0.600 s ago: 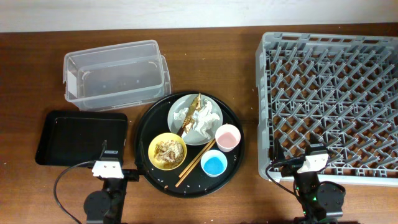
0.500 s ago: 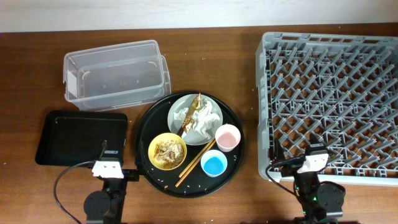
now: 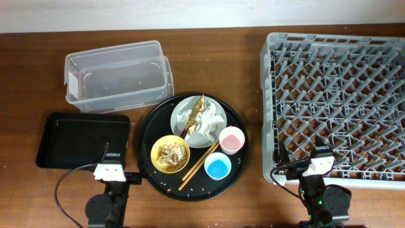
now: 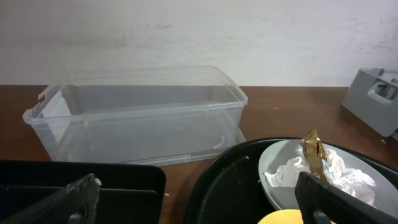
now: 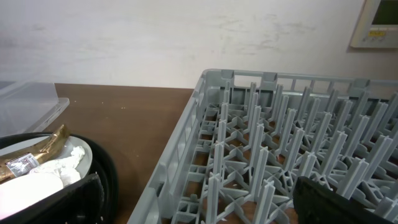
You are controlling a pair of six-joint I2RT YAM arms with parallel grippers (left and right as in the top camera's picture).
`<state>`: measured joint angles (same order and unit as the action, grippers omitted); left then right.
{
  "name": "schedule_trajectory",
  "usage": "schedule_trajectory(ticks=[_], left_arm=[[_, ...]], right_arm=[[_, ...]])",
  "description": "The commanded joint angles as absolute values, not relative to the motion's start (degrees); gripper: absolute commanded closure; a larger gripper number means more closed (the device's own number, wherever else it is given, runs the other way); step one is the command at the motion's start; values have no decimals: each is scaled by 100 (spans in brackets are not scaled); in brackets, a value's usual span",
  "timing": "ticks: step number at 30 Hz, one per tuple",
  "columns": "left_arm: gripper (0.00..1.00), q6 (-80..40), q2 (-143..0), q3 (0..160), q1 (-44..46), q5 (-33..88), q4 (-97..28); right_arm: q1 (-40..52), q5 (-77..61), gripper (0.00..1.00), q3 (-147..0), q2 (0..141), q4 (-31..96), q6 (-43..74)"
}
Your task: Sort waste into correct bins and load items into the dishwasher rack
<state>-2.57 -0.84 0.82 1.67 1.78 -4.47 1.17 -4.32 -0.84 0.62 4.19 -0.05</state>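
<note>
A grey-green plate (image 3: 182, 111) holds crumpled white tissue (image 3: 210, 120) and a brown-gold foil wrapper (image 3: 197, 113). A yellow bowl (image 3: 155, 157) holds shredded food scraps (image 3: 171, 154). A pink cup (image 3: 231, 139), a blue cup (image 3: 218, 166) and wooden chopsticks (image 3: 199, 166) lie beside them. The clear tub (image 3: 117, 76) and the shallow black tray (image 3: 82, 139) are to the left, and the grey rack (image 3: 335, 95) is to the right. My left gripper (image 4: 199, 208) is open and empty at the front, facing the tub (image 4: 137, 112) and the tissue (image 4: 292, 174). My right gripper (image 5: 199, 208) is open and empty at the rack's front left corner (image 5: 186, 155).
The dishes all sit on a large round black tray (image 3: 152, 126) at the table's middle, with rice grains scattered on it. A pale wall runs behind the table. Both arm bases (image 3: 107, 206) stand at the front edge.
</note>
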Motion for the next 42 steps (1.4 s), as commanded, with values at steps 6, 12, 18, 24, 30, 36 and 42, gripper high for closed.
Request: schedule_trajectory(ticks=[6,12,18,24,30,36,42], left_arm=[[1,-165,-30,49,132,263,-456],[1,-165,-30,49,132,263,-456],[1,-165,-30,49,132,266,-454],[1,-491,-30,64,132,285,-467],[1,-827,-768,1168,132,287,-1719],[1,-703,-3393,3566,132,615,-2965],[1,-548,-5686,6219,132,814,-5618]], right_arm=[[145,-381,2,-32,32,410,-1],[145,-386,2,-32,30,405,-1],[145,-384,2,-32,30,405,-1],[145,-443,2,-235,40,504,259],[143,-425,2,-1699,849,1769,259],[145,-427,2,-3929,2814,3688,257],[145,-447,2,-5275,4001,5196,257]])
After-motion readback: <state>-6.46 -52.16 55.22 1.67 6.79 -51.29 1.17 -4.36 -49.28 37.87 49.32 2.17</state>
